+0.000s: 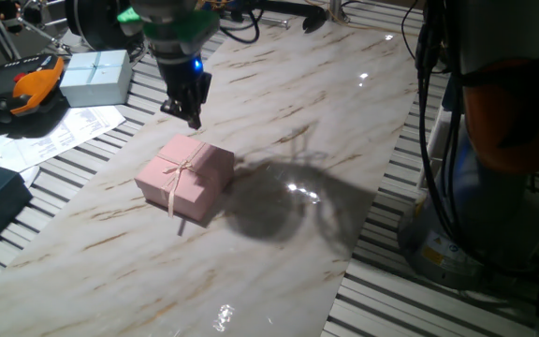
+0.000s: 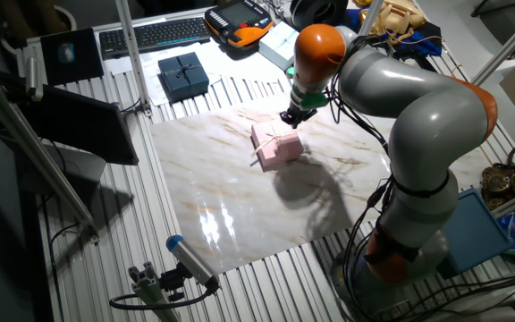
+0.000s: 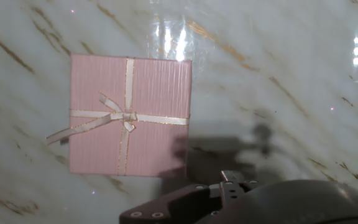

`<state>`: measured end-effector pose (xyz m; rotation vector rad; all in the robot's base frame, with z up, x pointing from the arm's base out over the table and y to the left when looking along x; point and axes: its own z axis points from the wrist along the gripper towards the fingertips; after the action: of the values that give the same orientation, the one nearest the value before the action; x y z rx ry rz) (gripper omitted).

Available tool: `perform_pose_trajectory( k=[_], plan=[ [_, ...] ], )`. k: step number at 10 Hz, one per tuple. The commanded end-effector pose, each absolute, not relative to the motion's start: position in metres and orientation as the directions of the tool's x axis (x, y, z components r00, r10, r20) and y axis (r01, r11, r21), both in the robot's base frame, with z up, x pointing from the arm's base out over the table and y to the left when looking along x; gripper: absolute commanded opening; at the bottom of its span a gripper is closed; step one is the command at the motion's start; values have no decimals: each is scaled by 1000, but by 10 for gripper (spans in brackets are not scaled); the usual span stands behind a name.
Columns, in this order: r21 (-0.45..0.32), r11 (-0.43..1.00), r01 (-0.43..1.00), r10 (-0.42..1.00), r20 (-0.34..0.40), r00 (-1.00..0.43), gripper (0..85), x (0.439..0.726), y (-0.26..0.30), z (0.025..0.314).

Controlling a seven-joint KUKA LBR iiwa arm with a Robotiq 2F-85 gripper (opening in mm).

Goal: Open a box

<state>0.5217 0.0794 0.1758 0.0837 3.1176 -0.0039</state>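
The pale-pink box (image 1: 185,178) sits on the marble slab (image 1: 288,253) with its lid on and its cream ribbon bow tied. It also shows in the other fixed view (image 2: 277,149) and left of centre in the hand view (image 3: 129,115). My gripper (image 1: 191,117) hangs above the slab just behind the box, apart from it, with its fingers together and nothing between them. In the other fixed view the gripper (image 2: 291,118) is just beyond the box's far edge. In the hand view only the hand's dark body (image 3: 241,199) shows at the bottom edge.
A pale blue-white ribboned box (image 1: 96,77) stands off the slab at the back left, beside an orange-and-black pendant (image 1: 26,89) and loose papers (image 1: 54,136). A dark blue box (image 2: 183,74) and a keyboard (image 2: 150,34) lie beyond the slab. Cables hang at the right (image 1: 433,112).
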Motion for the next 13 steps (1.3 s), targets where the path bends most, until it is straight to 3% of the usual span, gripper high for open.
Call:
perform_pose_trajectory(
  k=[1, 7, 13],
  plan=[
    [5, 998, 56, 56, -26, -998, 0, 521, 81, 170],
    [-18, 995, 102, 101, -32, -994, 0, 517, 90, 162],
    [-11, 985, 172, 172, 9, -985, 0, 513, 103, 161]
  ],
)
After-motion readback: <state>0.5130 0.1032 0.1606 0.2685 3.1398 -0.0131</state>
